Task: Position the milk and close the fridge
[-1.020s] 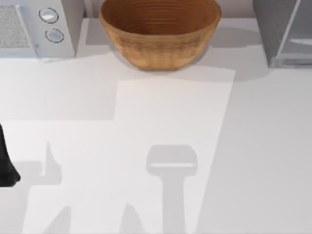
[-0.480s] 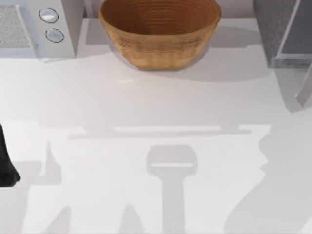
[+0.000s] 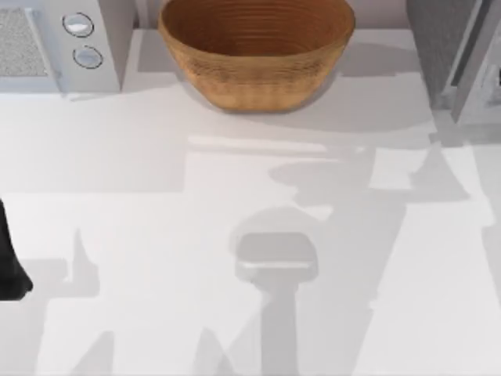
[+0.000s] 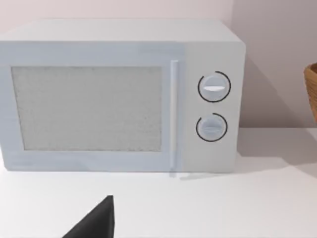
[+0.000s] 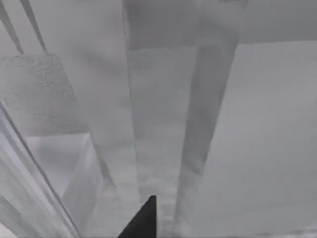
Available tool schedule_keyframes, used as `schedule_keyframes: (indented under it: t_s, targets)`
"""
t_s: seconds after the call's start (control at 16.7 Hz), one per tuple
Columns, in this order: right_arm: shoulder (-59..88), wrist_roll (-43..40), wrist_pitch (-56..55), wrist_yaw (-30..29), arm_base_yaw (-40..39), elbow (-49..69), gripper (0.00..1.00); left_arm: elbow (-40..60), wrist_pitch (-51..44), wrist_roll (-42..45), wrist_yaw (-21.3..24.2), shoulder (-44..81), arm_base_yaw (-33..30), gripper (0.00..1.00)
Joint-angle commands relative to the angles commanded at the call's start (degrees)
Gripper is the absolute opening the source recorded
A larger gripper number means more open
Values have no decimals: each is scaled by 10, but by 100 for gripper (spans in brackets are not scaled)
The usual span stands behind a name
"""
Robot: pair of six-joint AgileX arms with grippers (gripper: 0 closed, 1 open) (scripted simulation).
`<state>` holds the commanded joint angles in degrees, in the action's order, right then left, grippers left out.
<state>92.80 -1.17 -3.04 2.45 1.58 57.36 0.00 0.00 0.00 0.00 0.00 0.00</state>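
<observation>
— Where do we stand with the fridge (image 3: pixel 442 47)?

— It sits at the table's (image 3: pixel 156 235) far right corner, speckled side toward the woven basket (image 3: pixel 257 51), and its thin door panel (image 3: pixel 476 59) looks swung out, not yet flush. In our right wrist view we see pale grey panels and edges close up, with a dark fingertip (image 5: pixel 143 220) of the right gripper at the frame's edge. Whether those fingers are spread or pinched, we cannot tell.

— And the milk?

— We cannot find the carton on the table; if it is inside the fridge, it is hidden from us.

— How should the door handle?

— Our guess: a stiff, flat, light panel on a hinge — no need to grasp it. We would push on its broad face near the free edge, away from the hinge, so it swings shut with little force. A smooth face may let a fingertip slide, so we would press square on.

— The left arm?

— Parked at the table's left edge (image 3: pixel 9 258), facing the white microwave (image 4: pixel 124 94); its finger spread we cannot tell either.
</observation>
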Motion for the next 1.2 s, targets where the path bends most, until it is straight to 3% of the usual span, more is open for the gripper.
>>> schedule_keyframes:
  t_s: [0.42, 0.96, 1.2]
  targets:
    - [20, -2, 5, -3, 7, 19, 100, 0, 0, 0, 0, 0, 0, 100]
    - [182, -1, 46, -7, 7, 221, 100, 0, 0, 0, 0, 0, 0, 100]
    - [209, 0, 54, -7, 6, 257, 100, 0, 0, 0, 0, 0, 0, 100]
